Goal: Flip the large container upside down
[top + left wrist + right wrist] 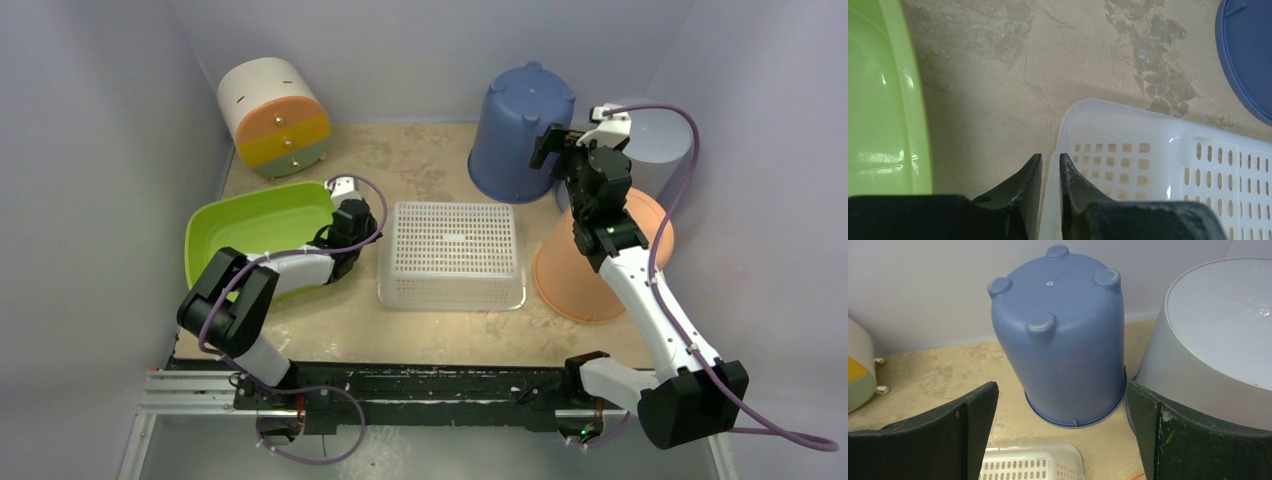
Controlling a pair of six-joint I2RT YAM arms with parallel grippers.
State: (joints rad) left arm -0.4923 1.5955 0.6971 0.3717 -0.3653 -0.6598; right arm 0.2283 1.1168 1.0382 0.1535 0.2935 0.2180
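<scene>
A white perforated basket (pixel 450 255) stands in the middle of the table, upside down. My left gripper (pixel 378 240) is slightly open by its left rim. In the left wrist view the rim shows beyond the fingers of the gripper (pixel 1050 160). My right gripper (pixel 565 150) is open and empty, held above the table in front of an upside-down blue bucket (pixel 520 130). In the right wrist view the gripper (pixel 1062 390) frames the blue bucket (pixel 1063 335), and the basket's corner (pixel 1033 462) shows below.
A green tub (pixel 255 225) lies left of the basket, close to my left arm, and shows in the left wrist view (pixel 878 100). A grey upturned bucket (pixel 655 140) and an orange bucket (pixel 590 270) stand at the right. A round drawer unit (pixel 275 115) stands back left.
</scene>
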